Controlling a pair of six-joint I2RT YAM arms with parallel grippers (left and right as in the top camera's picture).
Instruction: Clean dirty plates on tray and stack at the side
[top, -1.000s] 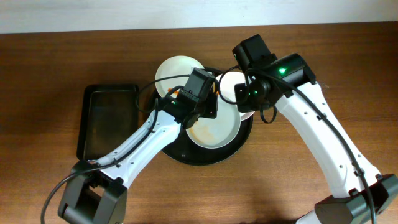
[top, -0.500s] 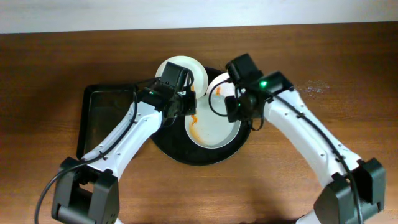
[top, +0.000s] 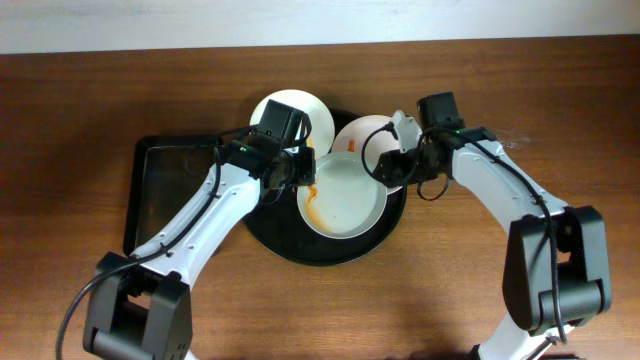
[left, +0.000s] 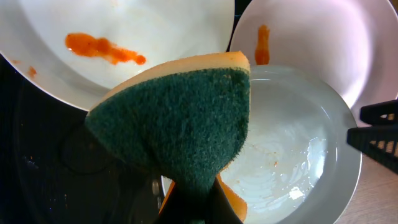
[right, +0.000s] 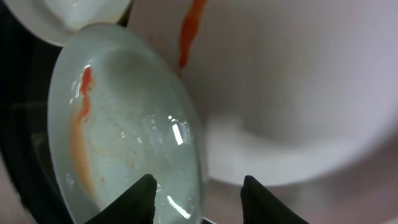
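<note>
1. Brown wooden desk (top: 80, 120) runs below a white wall; at its left lies a rectangular black tray (top: 165, 200).
2. Left fingers (left: 199, 208) are pinched tight on a yellow sponge with a green scouring face (left: 180, 118), over the front plate's left edge.
3. The large round black tray (top: 300, 250) carries three overlapping round white shallow plates: rear-left (top: 295, 105), front (top: 350, 205) and right (top: 362, 135). All three are orange-smeared, and the front one glistens wet.
4. Right fingers (right: 258, 196) stand partly apart, gripping nothing visible, just beside the right plate's rim.
5. The plates look stiff, light and glossy, and probably slippery where wet. The raised outer rim, clear of sauce, seems the best hold; lift gently where they overlap.
</note>
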